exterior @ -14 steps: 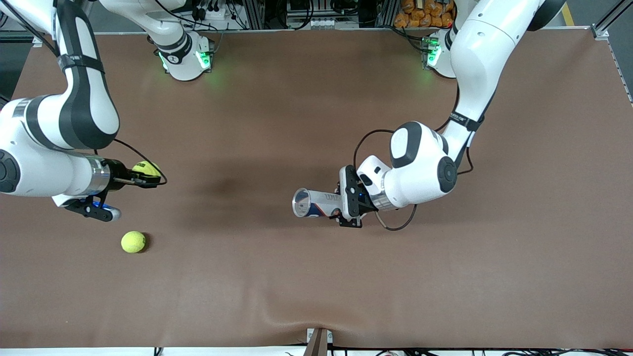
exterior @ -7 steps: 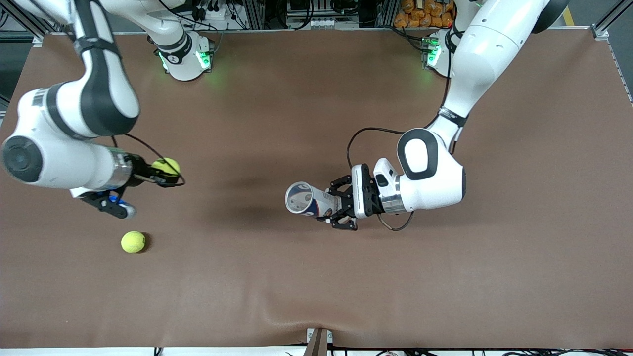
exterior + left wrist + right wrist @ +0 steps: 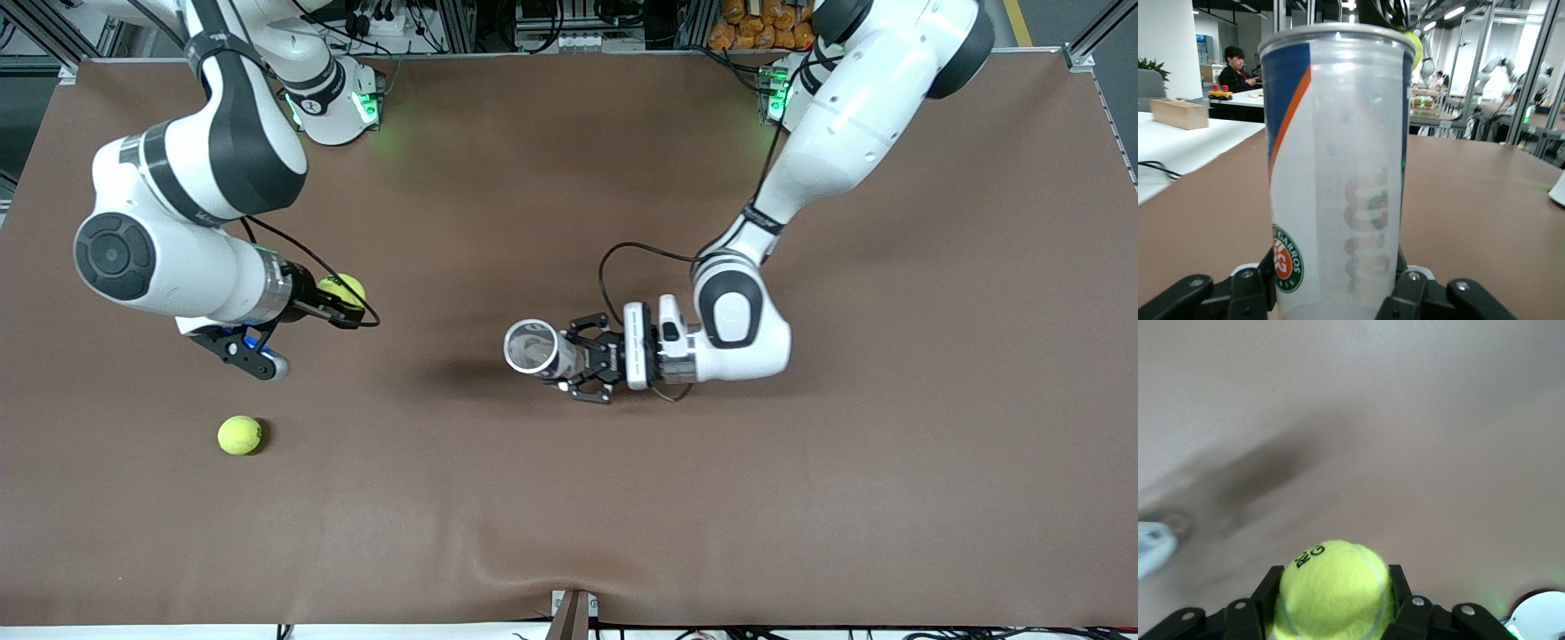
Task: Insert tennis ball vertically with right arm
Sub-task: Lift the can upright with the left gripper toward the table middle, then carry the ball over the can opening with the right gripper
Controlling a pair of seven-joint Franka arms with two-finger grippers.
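My right gripper (image 3: pixel 348 307), left of frame centre, is clenched on a fuzzy yellow-green tennis ball (image 3: pixel 342 287). My left gripper (image 3: pixel 582 358) clamps the clear plastic ball tube (image 3: pixel 536 348) at centre, apparently near upright, mouth up. The ball must travel rightward, then descend.

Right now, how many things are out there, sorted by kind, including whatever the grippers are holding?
Yellow-green fuzzy tennis balls: 2, one in the right gripper, one loose on the brown table
Clear plastic ball tubes: 1, in the left gripper
Total: 3
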